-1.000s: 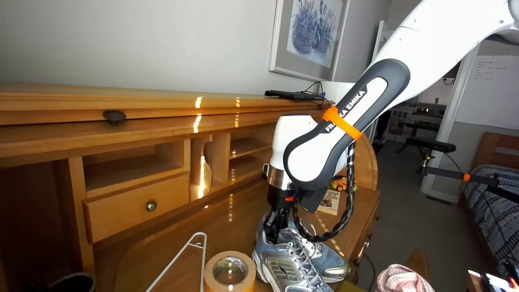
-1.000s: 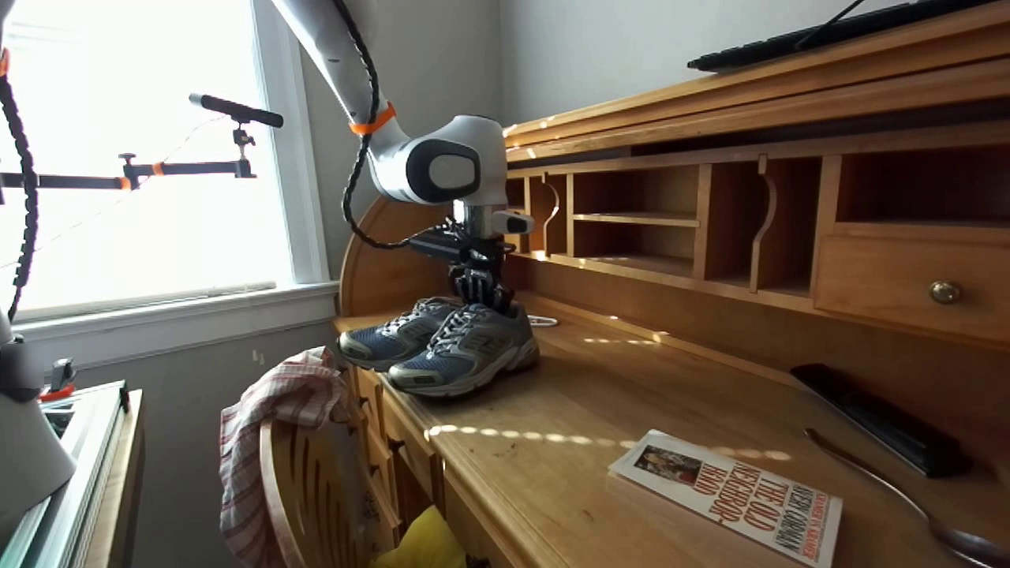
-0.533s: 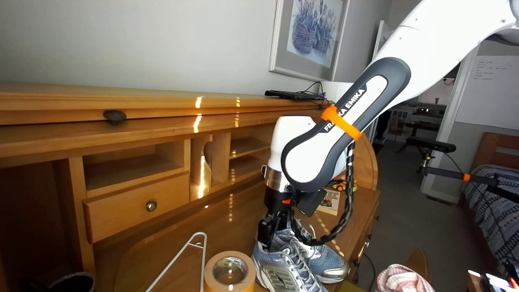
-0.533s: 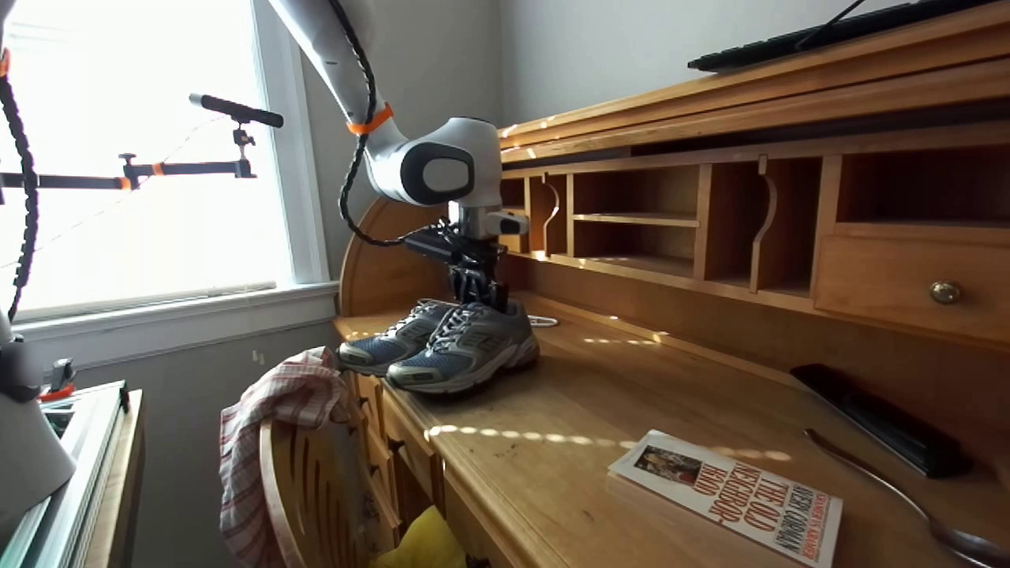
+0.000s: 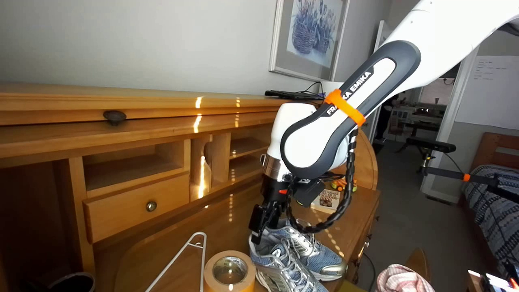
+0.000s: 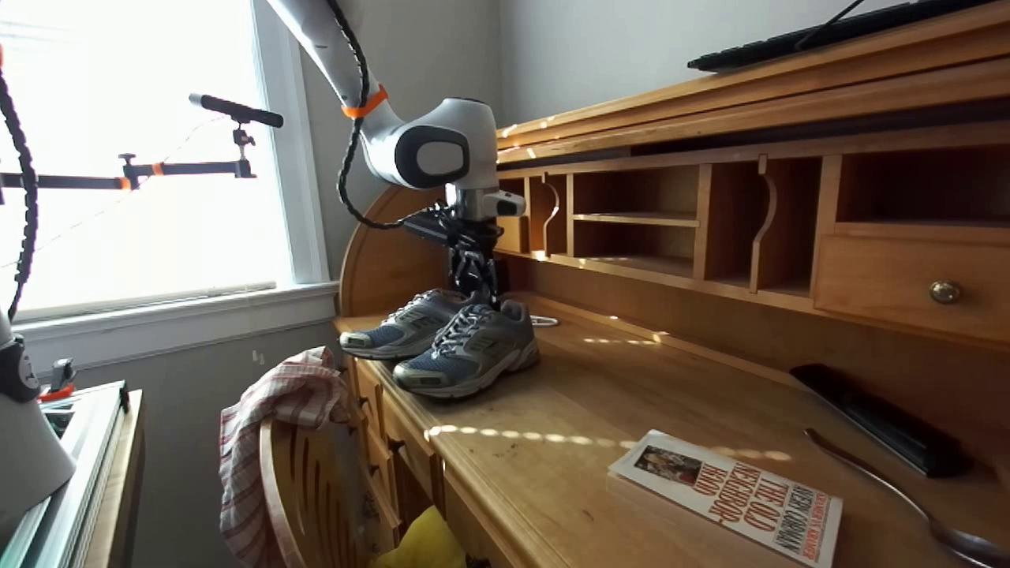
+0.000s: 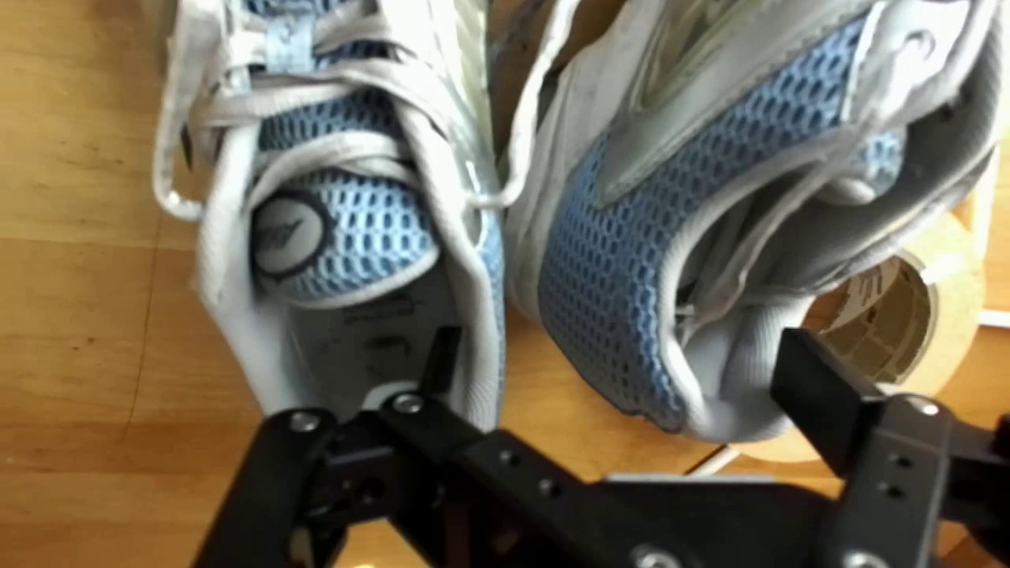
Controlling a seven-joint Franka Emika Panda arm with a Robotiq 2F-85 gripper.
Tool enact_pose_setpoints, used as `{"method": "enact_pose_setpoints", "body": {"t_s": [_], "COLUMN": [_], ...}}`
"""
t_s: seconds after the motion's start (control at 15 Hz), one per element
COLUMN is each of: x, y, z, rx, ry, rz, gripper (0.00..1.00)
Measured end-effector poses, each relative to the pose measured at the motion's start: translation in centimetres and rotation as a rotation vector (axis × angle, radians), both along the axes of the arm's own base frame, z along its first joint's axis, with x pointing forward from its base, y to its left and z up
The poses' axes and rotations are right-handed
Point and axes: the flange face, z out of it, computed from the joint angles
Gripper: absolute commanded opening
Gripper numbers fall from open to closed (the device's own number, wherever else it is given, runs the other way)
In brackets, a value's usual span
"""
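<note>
Arm [image 5: 361,97] higher, jaws spread, shoes [image 6: 469,351] nudged since a second ago

The arm has lifted a little, its jaws have parted, and both shoes sit slightly shifted. The wooden counter [image 6: 631,394] runs below a hutch [image 6: 704,237] of pigeonholes; in an exterior view a chair [image 6: 273,481] draped with a checked cloth [image 6: 292,394] stands to its left. The blue-and-grey shoes stand upright on the counter, side by side. In the wrist view the jaws are well apart: one hangs over the mouth of the shoe on the left [image 7: 371,229], the other by the heel of the shoe on the right [image 7: 607,260]; whether either touches, I cannot tell. In an exterior view a white hanger [image 5: 203,255] lies near left. A paperback [image 6: 730,497] lies near right in an exterior view. A tape roll [image 5: 208,272] sits between hanger and shoes; a spoon [image 6: 966,544] lies right of the paperback.
</note>
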Motion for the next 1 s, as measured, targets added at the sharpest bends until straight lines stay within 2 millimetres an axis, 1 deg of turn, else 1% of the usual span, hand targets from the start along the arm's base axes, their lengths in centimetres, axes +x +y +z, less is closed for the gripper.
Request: {"method": "enact_pose_setpoints", "body": {"t_s": [0.13, 0.2, 0.27, 0.4, 0.47, 0.53, 0.73, 0.87, 1.0], "x": [0.1, 0.2, 0.3, 0.5, 0.6, 0.7, 0.8, 0.8, 0.4], "y": [-0.1, -0.1, -0.1, -0.1, -0.2, -0.2, -0.8, -1.9, -4.2], "z": [0.8, 1.1, 1.4, 2.1, 2.5, 3.0, 5.0, 6.9, 8.9], "rx": [0.0, 0.0, 0.0, -0.001, -0.002, -0.003, -0.009, -0.018, -0.046], "ry": [-0.013, -0.019, -0.025, -0.046, -0.06, -0.075, -0.111, -0.139, -0.166], "rz": [-0.007, -0.01, -0.011, -0.015, -0.017, -0.02, -0.04, -0.07, -0.12], "gripper": [0.57, 0.62, 0.87, 0.89, 0.96, 0.99, 1.0, 1.0, 1.0]}}
